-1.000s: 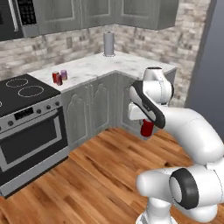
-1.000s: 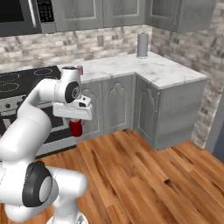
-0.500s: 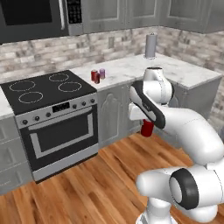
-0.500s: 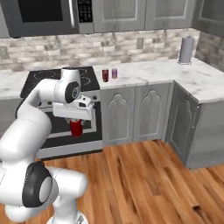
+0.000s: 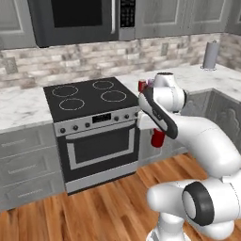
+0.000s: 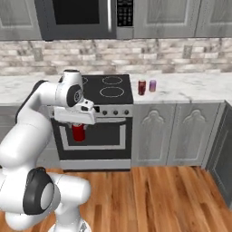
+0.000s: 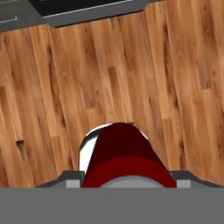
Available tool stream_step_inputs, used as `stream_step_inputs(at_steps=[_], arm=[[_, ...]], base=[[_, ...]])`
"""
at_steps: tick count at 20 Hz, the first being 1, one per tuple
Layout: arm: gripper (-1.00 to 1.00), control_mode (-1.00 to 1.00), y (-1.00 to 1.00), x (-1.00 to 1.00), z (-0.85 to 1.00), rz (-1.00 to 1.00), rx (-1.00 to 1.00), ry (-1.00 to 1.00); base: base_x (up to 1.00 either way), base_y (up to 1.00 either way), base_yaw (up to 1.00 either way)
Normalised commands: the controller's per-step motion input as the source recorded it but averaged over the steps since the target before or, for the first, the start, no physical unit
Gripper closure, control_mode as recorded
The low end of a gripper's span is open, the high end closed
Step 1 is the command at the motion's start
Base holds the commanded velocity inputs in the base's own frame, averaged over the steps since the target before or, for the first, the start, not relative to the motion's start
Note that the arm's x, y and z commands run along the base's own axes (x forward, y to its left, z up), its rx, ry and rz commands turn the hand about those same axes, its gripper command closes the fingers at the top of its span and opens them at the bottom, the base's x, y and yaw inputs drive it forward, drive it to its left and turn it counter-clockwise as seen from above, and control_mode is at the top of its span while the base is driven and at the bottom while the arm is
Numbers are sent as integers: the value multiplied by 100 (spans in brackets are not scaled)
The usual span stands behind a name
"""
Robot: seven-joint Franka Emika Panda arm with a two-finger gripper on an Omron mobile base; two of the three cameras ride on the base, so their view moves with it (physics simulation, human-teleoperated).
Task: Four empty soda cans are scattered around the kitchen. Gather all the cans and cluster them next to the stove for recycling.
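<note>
We see a big white arm (image 5: pixel 197 136) made of smooth round parts. Its joints have dark grey rings, and one black band crosses the top part.

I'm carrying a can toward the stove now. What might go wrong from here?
The gripper holds the soda can low, in front of the oven door, below counter height; lifting it could clip the stove front or its knobs. Three cans already stand on the counter beside the stove, so a careless placement could topple them.
</note>
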Motion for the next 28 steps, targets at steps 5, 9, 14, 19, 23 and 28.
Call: stream_step_inputs(at_steps=[5,9,14,19,23,28], arm=[[100,100,0,0,0,0,0,0],[100,100,0,0,0,0,0,0],[100,100,0,0,0,0,0,0],[100,100,0,0,0,0,0,0],[100,100,0,0,0,0,0,0],[100,100,0,0,0,0,0,0]], base=[[55,-31,25],[32,-50,12],[17,-58,8],[8,-58,8],[16,-54,7],[22,-51,5]])
